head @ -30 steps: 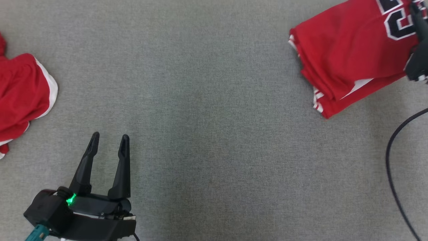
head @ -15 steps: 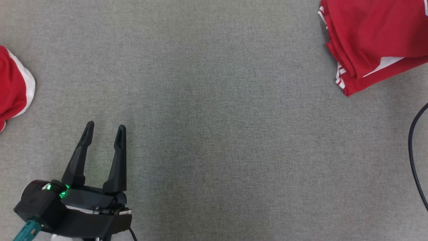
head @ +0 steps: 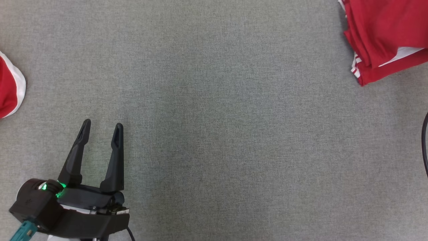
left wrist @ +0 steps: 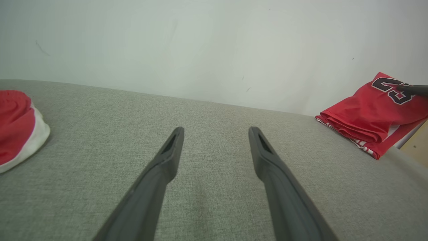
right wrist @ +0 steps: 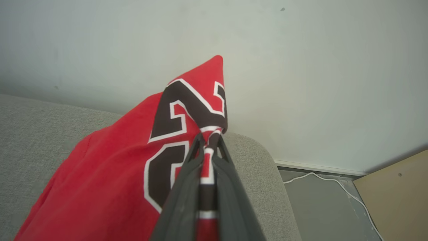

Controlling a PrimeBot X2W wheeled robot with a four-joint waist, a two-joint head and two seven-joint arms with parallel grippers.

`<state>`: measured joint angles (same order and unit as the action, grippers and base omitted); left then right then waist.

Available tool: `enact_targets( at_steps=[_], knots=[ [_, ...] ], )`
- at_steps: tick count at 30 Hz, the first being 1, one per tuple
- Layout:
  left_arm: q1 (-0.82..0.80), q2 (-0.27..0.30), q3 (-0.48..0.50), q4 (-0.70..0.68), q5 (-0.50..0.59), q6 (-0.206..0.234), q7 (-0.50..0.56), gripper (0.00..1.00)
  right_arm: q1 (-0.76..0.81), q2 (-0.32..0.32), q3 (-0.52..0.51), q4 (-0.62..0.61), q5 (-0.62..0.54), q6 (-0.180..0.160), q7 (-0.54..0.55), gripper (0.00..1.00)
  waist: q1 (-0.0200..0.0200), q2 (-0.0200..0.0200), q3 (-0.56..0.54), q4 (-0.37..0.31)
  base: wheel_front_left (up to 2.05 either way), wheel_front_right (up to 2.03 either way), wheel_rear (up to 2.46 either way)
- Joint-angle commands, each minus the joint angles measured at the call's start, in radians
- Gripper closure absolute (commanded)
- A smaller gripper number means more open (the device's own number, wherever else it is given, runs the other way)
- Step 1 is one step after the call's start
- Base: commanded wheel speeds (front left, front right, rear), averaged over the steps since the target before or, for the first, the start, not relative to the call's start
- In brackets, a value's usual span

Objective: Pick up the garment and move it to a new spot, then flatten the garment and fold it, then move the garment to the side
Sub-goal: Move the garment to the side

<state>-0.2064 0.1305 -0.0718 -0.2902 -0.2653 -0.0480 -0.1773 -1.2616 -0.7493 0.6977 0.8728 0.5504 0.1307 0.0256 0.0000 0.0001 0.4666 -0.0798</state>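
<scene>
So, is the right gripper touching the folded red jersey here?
Touching. The right wrist view shows the right gripper shut on the red jersey, with a fold of the numbered fabric pinched between its jaws.

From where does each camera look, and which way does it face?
Head view: on the head, facing down at the grey surface; open left gripper lower left.
Left wrist view: on that wrist, facing along the left gripper towards the wall.
Right wrist view: on that wrist, facing the wall; right gripper shut on the red jersey.
Shared: head and left wrist views both show the jersey.
</scene>
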Motion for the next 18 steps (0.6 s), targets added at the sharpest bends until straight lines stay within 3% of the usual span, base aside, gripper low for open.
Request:
enact_targets(
  at_steps=[1, 11, 12, 13, 14, 18],
  knots=[
    [0.0, 0.01, 0.005, -0.003, -0.005, 0.004, -0.002, 0.0, -0.011, -0.009, 0.008, 0.004, 0.004, 0.0, -0.007, 1.0, 0.0, -0.0001, 0.002, -0.001, 0.0, 0.0, 0.0],
    [0.009, 0.012, 0.004, -0.006, -0.006, 0.013, -0.004, 0.0, -0.032, -0.016, 0.031, 0.042, 0.023, 0.0, -0.004, 1.0, 0.0, -0.0001, 0.007, -0.004, 0.0, 0.0, 0.0],
    [0.009, 0.013, 0.004, -0.005, -0.007, 0.014, -0.005, 0.0, -0.033, -0.016, 0.031, 0.05, 0.02, 0.0, -0.003, 0.72, 0.0, -0.0001, 0.006, -0.004, 0.0, 0.0, 0.0],
    [0.008, 0.013, 0.004, -0.004, -0.007, 0.015, -0.006, 0.0, -0.033, -0.014, 0.034, 0.058, 0.015, 0.0, 0.001, 0.72, 0.0, -0.0001, 0.005, -0.004, 0.0, 0.0, 0.0],
    [0.007, 0.013, 0.003, -0.003, -0.007, 0.017, -0.006, 0.0, -0.034, -0.012, 0.033, 0.067, 0.014, 0.0, 0.005, 0.0, 0.0, -0.0001, 0.004, -0.003, 0.0, 0.0, 0.0],
    [0.007, 0.015, 0.002, 0.003, -0.009, 0.02, -0.009, 0.0, -0.044, -0.007, 0.035, 0.084, -0.007, 0.0, -0.017, 0.0, 0.0, -0.0001, -0.003, -0.003, 0.0, 0.0, 0.0]
  ],
)
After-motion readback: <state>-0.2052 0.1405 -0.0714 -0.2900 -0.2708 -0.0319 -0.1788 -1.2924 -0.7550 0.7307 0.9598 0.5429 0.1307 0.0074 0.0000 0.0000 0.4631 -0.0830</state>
